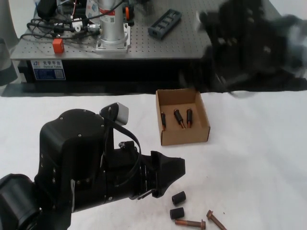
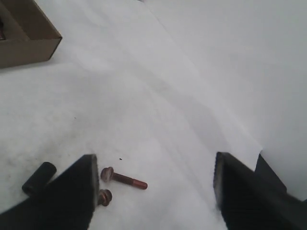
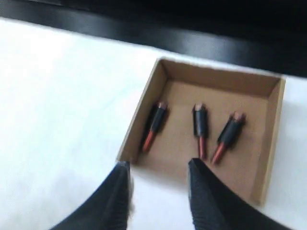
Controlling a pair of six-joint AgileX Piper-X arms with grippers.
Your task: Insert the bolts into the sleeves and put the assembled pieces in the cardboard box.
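While the left gripper [image 2: 154,165] is hanging low over the white cloth [image 2: 192,72], its fingers [image 2: 72,196] are standing spread wide with nothing held between them. Two loose bolts [image 2: 123,180] are lying just beside one finger, one of them showing in the gap. Their heads are lying close together, and one bolt is partly tucked behind that finger.

In the high view, two black sleeves [image 1: 178,197] are lying near each other just in front of this gripper. The bolts are lying just beside them, nearer the camera.

Farther out on the cloth, the box [image 1: 182,136] is sitting open-topped. It is holding three assembled pieces [image 3: 199,120], lying apart in a row.

The right gripper [image 3: 158,165] is hovering over the box's near wall, its fingers apart and holding nothing.

The step in hand is probably picking up the next bolt. To do it well, the left gripper likely needs shifting sideways until a single bolt is sitting centred in the gap. The fingers should be closing across the shank, close to the head. That way the plain end is sticking out free for the sleeve.

Because the two heads are lying so close, a careless close risks catching both bolts or flicking one away. A straight descent should be helping here. The right gripper would then be needed at the sleeves, well away from the box.
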